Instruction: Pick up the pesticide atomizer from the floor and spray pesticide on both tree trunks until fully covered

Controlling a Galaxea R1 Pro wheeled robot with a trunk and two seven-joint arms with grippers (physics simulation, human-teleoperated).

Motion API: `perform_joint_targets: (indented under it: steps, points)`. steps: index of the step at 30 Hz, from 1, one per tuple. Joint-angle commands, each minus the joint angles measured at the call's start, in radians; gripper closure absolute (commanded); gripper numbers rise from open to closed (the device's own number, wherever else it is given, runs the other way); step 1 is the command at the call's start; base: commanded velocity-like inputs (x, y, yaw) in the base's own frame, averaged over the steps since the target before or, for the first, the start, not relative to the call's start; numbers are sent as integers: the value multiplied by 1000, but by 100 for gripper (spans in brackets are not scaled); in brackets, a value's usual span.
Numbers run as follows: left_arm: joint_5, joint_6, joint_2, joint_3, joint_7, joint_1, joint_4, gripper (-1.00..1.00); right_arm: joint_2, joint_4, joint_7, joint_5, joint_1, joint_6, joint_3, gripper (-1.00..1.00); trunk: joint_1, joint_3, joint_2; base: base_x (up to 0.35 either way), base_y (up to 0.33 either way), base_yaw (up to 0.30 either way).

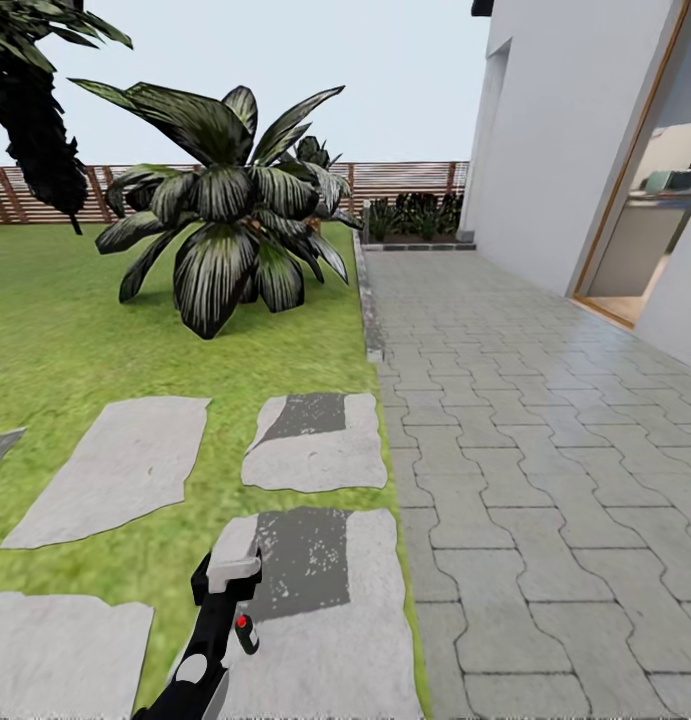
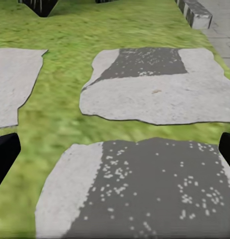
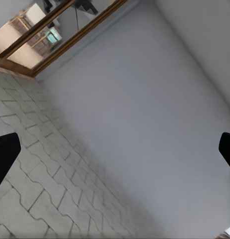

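No atomizer or grey-brown trunks in my views, so I can't place them; I judge I'm still in transit. What I have of the garden: lawn (image 1: 65,340), slat fence (image 1: 405,180) at the back, a broad striped palm-like plant (image 1: 225,230), and a dark shaggy-trunked palm at the far left. Left arm (image 1: 220,620) reaches low over the stepping stones (image 1: 315,440). Left gripper (image 2: 115,149) has its fingers (image 2: 4,157) spread wide, nothing between them. Right gripper (image 3: 115,149) is equally wide, empty, facing the white house wall (image 3: 159,114) over grey paving (image 3: 40,164). Risks: mistaking the striped plant or palm for a target tree, and clipping the wall with the right arm when turning.
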Motion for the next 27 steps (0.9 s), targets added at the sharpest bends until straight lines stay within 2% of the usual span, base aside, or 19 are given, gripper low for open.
perform_joint_targets:
  steps: [1, 20, 25, 27]
  points:
    - [-11, -3, -1, 4, 4, -1, 1, -100, 0, 1, 0, -6, -1, -4, 4, -100, 0, -5, -1, 0, 0, 0]
    - [-11, -3, -1, 4, 4, -1, 1, -100, 0, 1, 0, -6, -1, -4, 4, -100, 9, -78, -5, 0, 0, 0]
    - [-11, -3, -1, 4, 4, -1, 1, -100, 0, 1, 0, -6, -1, -4, 4, -100, 9, -78, -5, 0, 0, 0]
    - [-11, -3, -1, 4, 4, -1, 1, -100, 0, 1, 0, -6, -1, -4, 4, -100, 10, -86, -6, 0, 0, 0]
